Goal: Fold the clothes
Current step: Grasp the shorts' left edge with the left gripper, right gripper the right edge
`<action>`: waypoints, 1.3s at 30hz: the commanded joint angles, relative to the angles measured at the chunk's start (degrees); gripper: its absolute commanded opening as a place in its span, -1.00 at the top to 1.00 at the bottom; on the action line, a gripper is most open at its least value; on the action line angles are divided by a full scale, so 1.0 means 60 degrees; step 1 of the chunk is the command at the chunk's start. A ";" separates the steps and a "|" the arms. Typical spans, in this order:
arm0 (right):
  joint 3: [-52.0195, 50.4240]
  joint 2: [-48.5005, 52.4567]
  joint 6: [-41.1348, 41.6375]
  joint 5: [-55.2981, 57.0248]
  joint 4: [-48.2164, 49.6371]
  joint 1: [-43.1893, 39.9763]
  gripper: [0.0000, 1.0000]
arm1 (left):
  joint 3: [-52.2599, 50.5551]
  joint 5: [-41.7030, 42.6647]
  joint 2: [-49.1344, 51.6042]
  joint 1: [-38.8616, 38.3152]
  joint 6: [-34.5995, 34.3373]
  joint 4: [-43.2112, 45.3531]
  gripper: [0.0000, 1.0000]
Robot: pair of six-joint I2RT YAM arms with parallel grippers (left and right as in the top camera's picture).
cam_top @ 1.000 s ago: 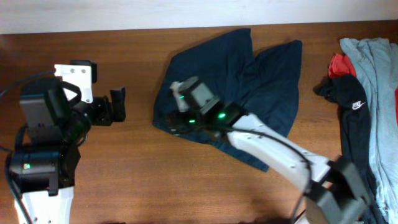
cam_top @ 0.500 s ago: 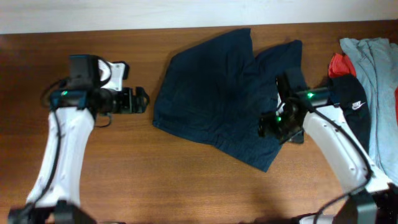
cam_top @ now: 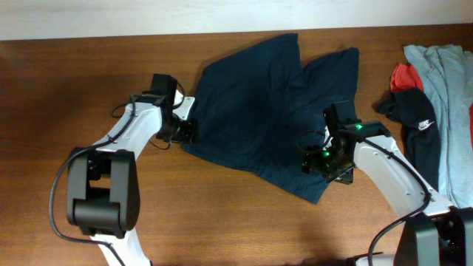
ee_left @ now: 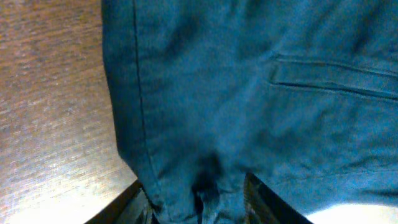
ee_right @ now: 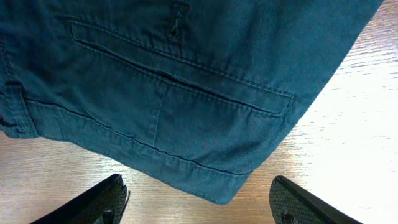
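Note:
The clothes, dark navy shorts (cam_top: 266,103), lie spread flat on the wooden table, legs toward the back. My left gripper (cam_top: 186,129) is at their left edge. In the left wrist view its fingers (ee_left: 140,202) are closing around a bunched fold of the navy cloth (ee_left: 249,93), but the gripper (ee_left: 199,205) is not yet shut on it. My right gripper (cam_top: 325,162) hovers over the shorts' front right corner. In the right wrist view it (ee_right: 199,208) stands wide open, with the waistband corner (ee_right: 217,186) and a welt pocket (ee_right: 186,87) ahead of its fingers (ee_right: 102,202).
At the right end of the table lies a black garment with a white swoosh (cam_top: 417,133), a light grey shirt (cam_top: 447,89) and a red piece (cam_top: 403,75). Bare wood (cam_top: 222,222) runs along the front. A white wall borders the back edge.
The left arm swung right to the shorts' left edge and began closing on the cloth. The right arm pulled back from the shorts' left side to their front right corner and opened wider.

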 commanded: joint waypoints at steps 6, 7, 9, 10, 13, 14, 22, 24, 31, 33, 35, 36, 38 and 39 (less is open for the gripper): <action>-0.0022 -0.0040 0.0073 -0.0087 0.0106 -0.0036 -0.58 | 0.0958 -0.4688 0.0375 0.0619 -0.1384 0.0270 0.99; -0.0022 -0.0040 0.0073 -0.0098 0.0149 -0.0036 -0.59 | 0.1290 -0.4881 0.0375 0.0874 -0.1384 0.0521 0.99; -0.0022 -0.0040 0.0073 -0.0342 0.0302 -0.0036 -0.59 | 0.1730 -0.4870 0.0379 0.1286 -0.1377 0.1242 0.99; -0.0022 -0.0040 0.0069 -0.0546 0.0401 -0.0036 -0.59 | 0.1956 -0.4852 0.0379 0.1519 -0.1373 0.1843 0.99; -0.0022 -0.0040 0.0073 -0.0805 0.0510 -0.0036 -0.60 | 0.2375 -0.4841 0.0379 0.1810 -0.1155 0.2554 0.75; -0.0022 -0.0040 0.0069 -0.0801 0.0506 -0.0036 -0.60 | 0.2579 -0.4878 0.0379 0.1880 -0.1107 0.2495 0.51; -0.0022 -0.0040 -0.0178 -0.0798 0.0597 -0.0036 -0.62 | 0.4047 -0.2911 0.0375 0.1734 -0.1086 -0.1661 -0.97; -0.0022 -0.0040 -0.0175 -0.0798 0.0688 -0.0036 -0.62 | 0.4047 -0.1770 0.0375 0.1643 -0.1086 -0.2277 -0.82; -0.0022 -0.0040 -0.0175 -0.0841 0.0918 -0.0036 -0.64 | 0.4044 0.0353 0.0379 0.0710 -0.1268 -0.4896 -0.39; -0.0022 -0.0040 -0.0175 -0.0878 0.0892 -0.0036 -0.64 | 0.4007 0.0324 0.0379 0.0470 -0.1308 -0.5461 -0.38; -0.0022 -0.0040 -0.0175 -0.0878 0.0838 -0.0036 -0.64 | 0.3887 0.0109 0.0379 0.0233 -0.1402 -0.5872 -0.38; -0.0022 -0.0040 -0.0178 -0.0878 0.0812 -0.0036 -0.65 | 0.3654 -0.0262 0.0379 0.0011 -0.1621 -0.6069 -0.37; -0.0022 -0.0040 -0.0178 -0.0878 0.0798 -0.0036 -0.65 | 0.3075 -0.0820 0.0379 -0.0317 -0.2142 -0.6014 -0.33; -0.0022 -0.0040 -0.0178 -0.0874 0.0780 -0.0036 -0.66 | 0.2532 -0.0907 0.0379 -0.0488 -0.2528 -0.5756 -0.32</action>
